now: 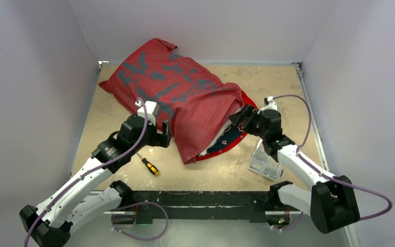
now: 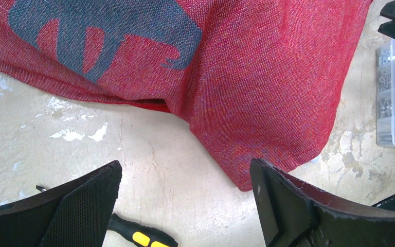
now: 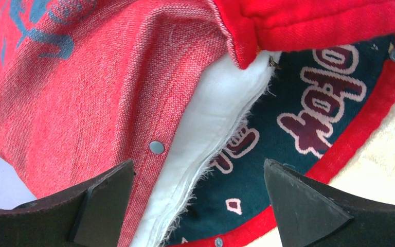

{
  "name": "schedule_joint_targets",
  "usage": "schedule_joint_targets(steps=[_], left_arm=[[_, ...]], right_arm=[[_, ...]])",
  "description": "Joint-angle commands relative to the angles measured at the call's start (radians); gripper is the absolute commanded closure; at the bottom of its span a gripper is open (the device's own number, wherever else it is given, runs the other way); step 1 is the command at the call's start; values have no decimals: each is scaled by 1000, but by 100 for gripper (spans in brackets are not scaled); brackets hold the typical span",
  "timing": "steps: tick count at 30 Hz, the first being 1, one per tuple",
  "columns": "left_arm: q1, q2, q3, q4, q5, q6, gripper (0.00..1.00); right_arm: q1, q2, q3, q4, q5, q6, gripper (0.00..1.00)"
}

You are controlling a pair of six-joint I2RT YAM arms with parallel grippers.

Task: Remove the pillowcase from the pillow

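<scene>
The red pillowcase with grey-blue marks lies across the table's far middle and covers nearly all of the pillow. Its open end faces my right arm, with the dark navy inner flap and red edge spread on the table. A strip of the white pillow shows in that opening; it also shows faintly in the top view. My right gripper is open at the opening, jaws either side of the pillow's edge. My left gripper is open beside the case's near corner, holding nothing.
A screwdriver with a black and yellow handle lies on the table below my left gripper, also in the left wrist view. A clear plastic parts box sits by my right arm. White walls enclose the table on three sides.
</scene>
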Motion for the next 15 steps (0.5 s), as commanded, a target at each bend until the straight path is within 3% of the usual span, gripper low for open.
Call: schedule_joint_targets(steps=[1,15], left_arm=[[4,-4,-9,36,14,8,7],[4,10,-11,37,19,9,7]], right_arm=[[2,-18,-11,39,89,102,1],[1,191,-12,205,144,123,1]])
